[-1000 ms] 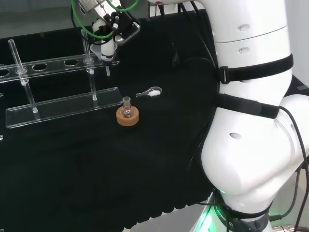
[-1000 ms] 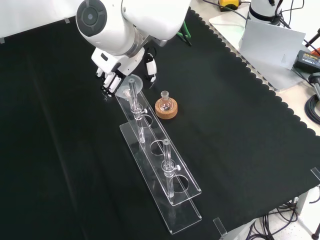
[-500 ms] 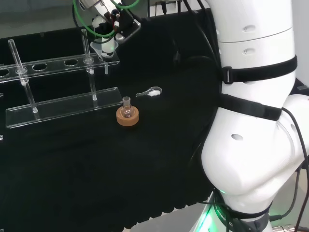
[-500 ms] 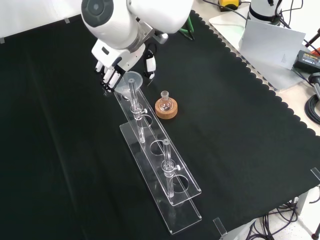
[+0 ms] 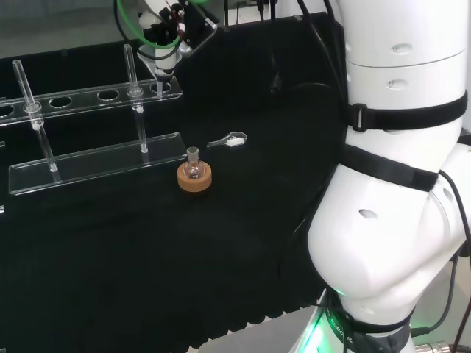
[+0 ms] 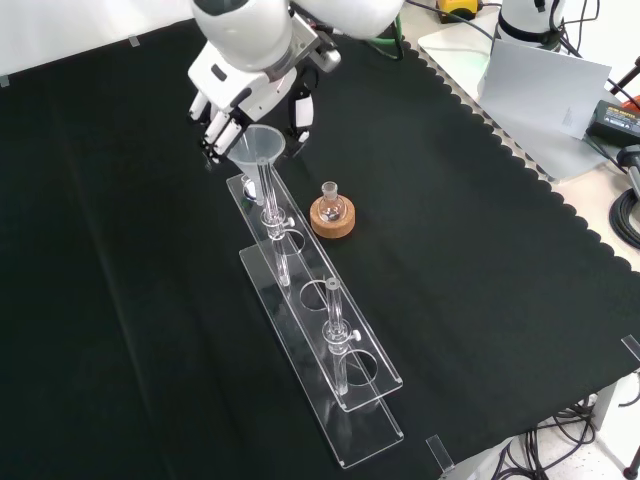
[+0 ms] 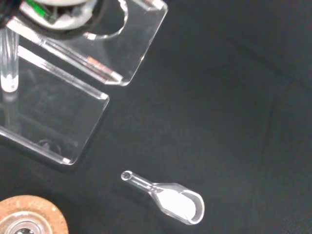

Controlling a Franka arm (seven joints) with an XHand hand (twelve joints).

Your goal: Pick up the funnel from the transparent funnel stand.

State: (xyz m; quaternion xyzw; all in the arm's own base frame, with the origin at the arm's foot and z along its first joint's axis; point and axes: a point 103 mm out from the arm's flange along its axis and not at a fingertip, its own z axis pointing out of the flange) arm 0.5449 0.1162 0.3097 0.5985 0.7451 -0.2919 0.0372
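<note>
Hand: we see the hand (image 6: 240, 95) at the far end of the funnel stand (image 6: 330, 370) in the front view, fingers (image 6: 213, 128) curled to one side of the funnel's cone and thumb (image 6: 300, 115) on the other, so it's pinching the funnel (image 6: 261, 150).
Funnel: clear, upright, cone up & stem down; in the front view the stem hangs over the stand's far end. We can't tell whether the stem tip is clear of the end hole. In the head view the funnel (image 5: 160, 65) sits under the hand (image 5: 168, 26), stem pointing down at the right end of the upper bar.
Stand: clear plastic, base plate w/ a holed upper bar on two posts (image 6: 335, 340). In the head view it runs along the left side of the counter (image 5: 147, 265); in the front view it runs from near the middle toward the near edge. In the wrist view we see its end (image 7: 122, 44).
Flask: small round clear flask (image 6: 331, 205) on a cork ring (image 6: 333, 222), just right of the stand in the front view, near the funnel but apart from it. In the head view it is the flask (image 5: 193, 169) nearer to us than the stand.
Scoop: small clear scoop (image 7: 168, 199) w/ white stuff in its bowl, lying flat on the black cloth; in the head view the scoop (image 5: 229, 140) is right of the stand & just beyond the flask.
Arm: big white links (image 5: 390, 191) on the right in the head view.
</note>
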